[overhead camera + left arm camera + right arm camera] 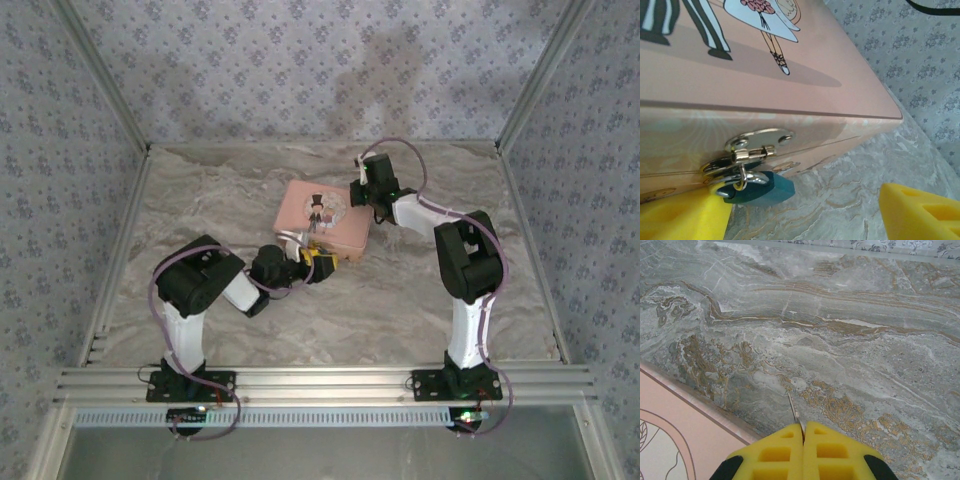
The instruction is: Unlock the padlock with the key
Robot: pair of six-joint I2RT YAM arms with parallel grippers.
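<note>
swirling marble tabletop, floral-papered walls

Both arms bent inward, left tool fingers spread apart, right tool fingers pressed together

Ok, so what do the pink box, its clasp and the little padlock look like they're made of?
Pink box: probably painted tin, with a smooth satin surface, printed cartoon figures and crisp folded edges.
Clasp: polished silvery metal with bright, mirror-like glints.
Padlock: matte teal-blue body, likely coated metal; its shackle looks like shiny steel.
</note>
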